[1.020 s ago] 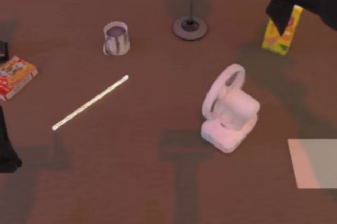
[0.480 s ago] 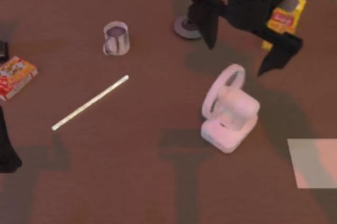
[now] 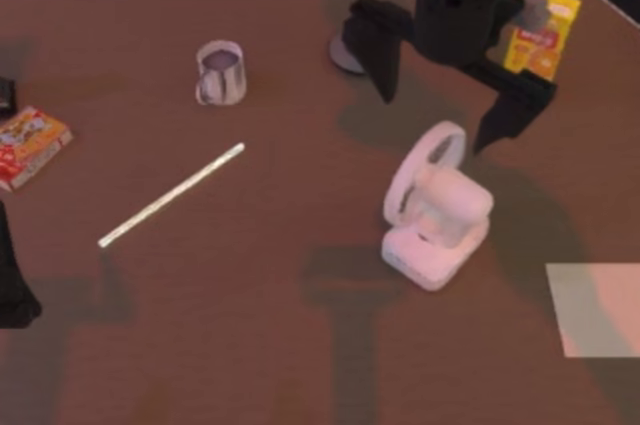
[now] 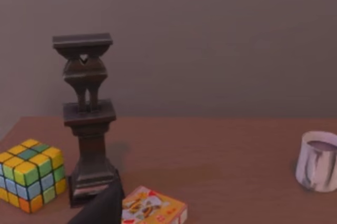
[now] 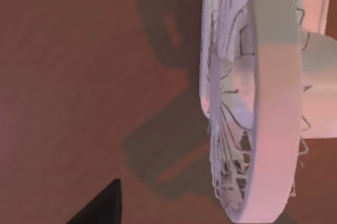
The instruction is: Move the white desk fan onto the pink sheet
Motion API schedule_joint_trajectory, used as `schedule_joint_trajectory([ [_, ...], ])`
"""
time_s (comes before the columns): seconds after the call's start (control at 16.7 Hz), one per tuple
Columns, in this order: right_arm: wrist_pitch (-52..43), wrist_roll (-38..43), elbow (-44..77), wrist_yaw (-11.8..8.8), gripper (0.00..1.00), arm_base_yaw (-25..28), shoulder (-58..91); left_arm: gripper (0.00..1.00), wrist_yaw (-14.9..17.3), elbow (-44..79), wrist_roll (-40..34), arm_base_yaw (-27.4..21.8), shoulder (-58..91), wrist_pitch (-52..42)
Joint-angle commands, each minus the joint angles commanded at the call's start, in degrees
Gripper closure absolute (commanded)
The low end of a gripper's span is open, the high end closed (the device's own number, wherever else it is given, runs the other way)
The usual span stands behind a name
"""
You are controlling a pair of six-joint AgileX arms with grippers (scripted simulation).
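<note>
The white desk fan (image 3: 437, 210) stands right of the table's middle, its ring head tilted toward the back. Just behind that head hovers my right gripper (image 3: 437, 117), open wide, one black finger (image 3: 380, 55) left of the ring and the other (image 3: 510, 110) to its right. It holds nothing. The right wrist view has the fan at its right and bare table at its left, with one fingertip (image 5: 102, 208) showing. The pink sheet (image 3: 595, 310) lies flat at the right edge, in front of the fan. My left gripper (image 3: 12, 290) is parked at the left edge, open.
A mug (image 3: 221, 72) and a lamp's foot (image 3: 345, 50) stand at the back. A yellow carton (image 3: 540, 30) is behind my right arm. A thin white stick (image 3: 170, 195) lies left of centre. An orange box (image 3: 28, 145), a colour cube (image 4: 31, 174) and a dark statuette (image 4: 87, 124) are at the far left.
My right arm has swung in from the back right corner to hang over the fan's head, fingers spread. The fan, the sheet and my left arm have not moved.
</note>
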Motion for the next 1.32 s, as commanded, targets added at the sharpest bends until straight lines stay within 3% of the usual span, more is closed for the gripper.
schedule_joint_trajectory([
  [0.54, 12.18, 0.1, -14.61, -0.1, 0.0, 0.35, -2.24, 0.0, 0.0, 0.0, 0.0, 0.0, 0.0, 0.0],
  [0.84, 13.05, 0.13, -15.49, -0.1, 0.0, 0.39, -2.37, 0.0, 0.0, 0.0, 0.0, 0.0, 0.0, 0.0],
  [1.32, 13.05, 0.13, -15.49, -0.1, 0.6, 0.39, -2.37, 0.0, 0.0, 0.0, 0.0, 0.0, 0.0, 0.0],
])
